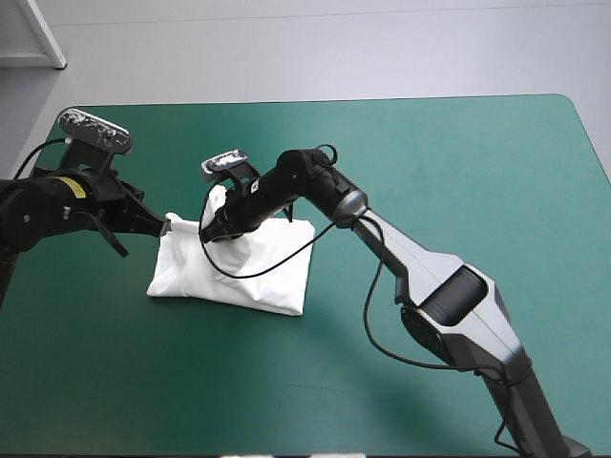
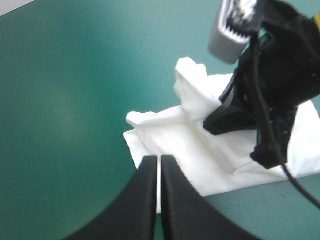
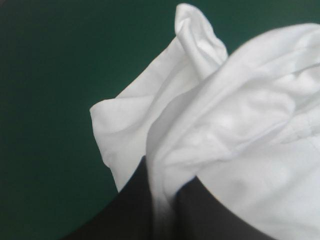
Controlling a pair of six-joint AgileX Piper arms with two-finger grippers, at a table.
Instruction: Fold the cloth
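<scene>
The white T-shirt (image 1: 250,272) lies as a folded bundle left of the table's middle. A small flap of it stands up at its far left corner (image 1: 219,198). My left gripper (image 1: 165,227) sits at the bundle's left far edge; in the left wrist view its black fingers (image 2: 159,161) are all but shut with nothing between them. My right gripper (image 1: 210,233) reaches over the bundle from the right and pinches the raised fold. In the right wrist view its fingers (image 3: 162,187) hold the T-shirt (image 3: 240,125), which drapes over them. The left wrist view shows the right gripper (image 2: 227,117) pressed into the cloth.
Bare teal-green cover (image 1: 458,172) spreads wide to the right of the T-shirt and toward the near edge. The left arm lies over the table's left side, close to that edge.
</scene>
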